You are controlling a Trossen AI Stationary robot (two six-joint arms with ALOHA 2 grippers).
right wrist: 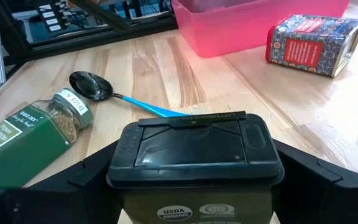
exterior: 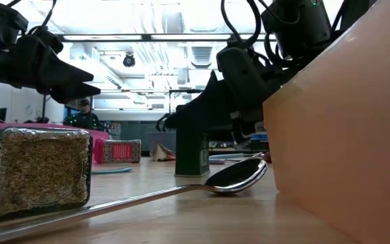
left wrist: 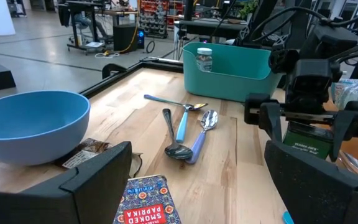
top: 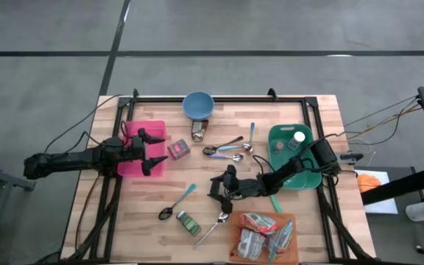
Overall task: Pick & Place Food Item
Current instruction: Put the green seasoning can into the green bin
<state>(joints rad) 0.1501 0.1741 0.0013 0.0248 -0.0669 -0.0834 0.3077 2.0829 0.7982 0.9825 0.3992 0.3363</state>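
Right gripper (top: 223, 188): near the middle of the desk (top: 308, 221), fingers set either side of a dark green tin (right wrist: 194, 163) with a black hinged lid; whether the fingers press on it or stand just apart cannot be told.
Green tin: stands upright on the desk between the right gripper's fingers, near the desk's centre.
Left gripper (top: 150, 152): above the pink bin (top: 153, 131) at the left side of the desk, fingers spread wide, holding nothing.
Paprika tin (top: 179, 149): red and blue, lying just beside the pink bin toward the centre.
Blue bowl (top: 198, 105): near the far edge, centre.
Teal bin (top: 285, 137): at the right edge, with a small white-capped jar (left wrist: 204, 59) inside.
Spoons (top: 227, 149): a cluster between the bowl and the teal bin; a blue-handled spoon (top: 177, 202) lies toward the near edge.
Green spice jar (top: 188, 223): on its side near the near edge, beside the blue-handled spoon.
Orange bin (top: 289, 250): near the near right corner, carrying packaged food (top: 260, 234).
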